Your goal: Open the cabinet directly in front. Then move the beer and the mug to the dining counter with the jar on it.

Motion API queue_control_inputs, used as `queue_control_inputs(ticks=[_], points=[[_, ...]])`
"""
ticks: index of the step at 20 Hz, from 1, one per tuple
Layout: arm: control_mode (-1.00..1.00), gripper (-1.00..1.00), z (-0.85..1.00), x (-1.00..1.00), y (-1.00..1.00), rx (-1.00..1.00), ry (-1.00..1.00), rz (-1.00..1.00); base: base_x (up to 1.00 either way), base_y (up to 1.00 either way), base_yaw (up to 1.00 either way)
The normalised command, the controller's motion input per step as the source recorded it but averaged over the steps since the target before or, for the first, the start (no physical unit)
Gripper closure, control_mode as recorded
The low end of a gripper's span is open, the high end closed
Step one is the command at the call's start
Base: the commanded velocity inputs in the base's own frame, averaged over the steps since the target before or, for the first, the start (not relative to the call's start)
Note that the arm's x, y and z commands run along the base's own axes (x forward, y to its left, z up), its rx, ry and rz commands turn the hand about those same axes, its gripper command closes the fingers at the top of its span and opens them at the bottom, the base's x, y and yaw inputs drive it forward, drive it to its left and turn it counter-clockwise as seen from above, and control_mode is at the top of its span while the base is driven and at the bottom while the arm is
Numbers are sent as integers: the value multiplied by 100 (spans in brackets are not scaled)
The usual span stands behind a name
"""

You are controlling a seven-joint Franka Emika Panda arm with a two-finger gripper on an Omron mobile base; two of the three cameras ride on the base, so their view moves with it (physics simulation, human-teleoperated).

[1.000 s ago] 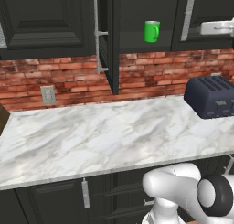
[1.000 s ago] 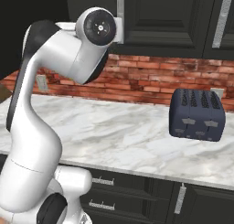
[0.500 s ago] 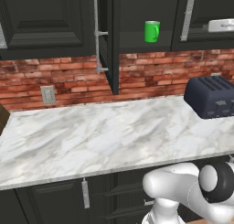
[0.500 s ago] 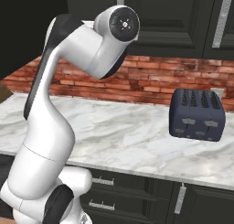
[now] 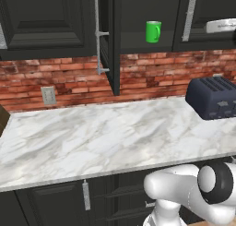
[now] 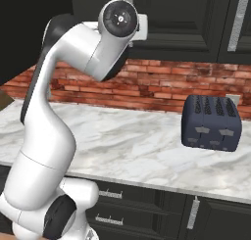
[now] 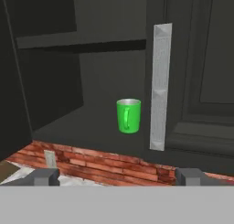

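Hand view: one mug (image 7: 128, 116), one cabinet (image 7: 55, 81).

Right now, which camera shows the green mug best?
The hand view: the mug stands centred on the open cabinet's floor, handle facing the camera. The left base view shows it smaller, from slightly above.

We see flat, even rendered light with no single source. The marble worktop (image 5: 106, 142) is bright and shows no glare; the toaster (image 6: 211, 122) casts only a faint soft shadow beside it. The open cabinet (image 7: 59, 95) is dim inside, yet the green mug (image 7: 128, 115) stands out vividly there. The pictures are coarse, and the brick wall (image 5: 152, 77) blurs into soft blocks. We notice no bending of straight lines at the edges.
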Motion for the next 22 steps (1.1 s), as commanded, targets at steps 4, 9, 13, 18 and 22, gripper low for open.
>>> queue_control_inputs(ticks=[4,9,13,18,22], points=[[-100,-100,-3,0,13,-10,0,-9,0,0,0],[-100,-100,0,15,0,0,0,0,0,0,0],[-100,-100,0,50,0,0,2,0,0,0,0],[-100,-100,0,64,-3,0,9,-2,0,0,0],[-100,-100,0,50,-12,0,9,0,0,0,0]])
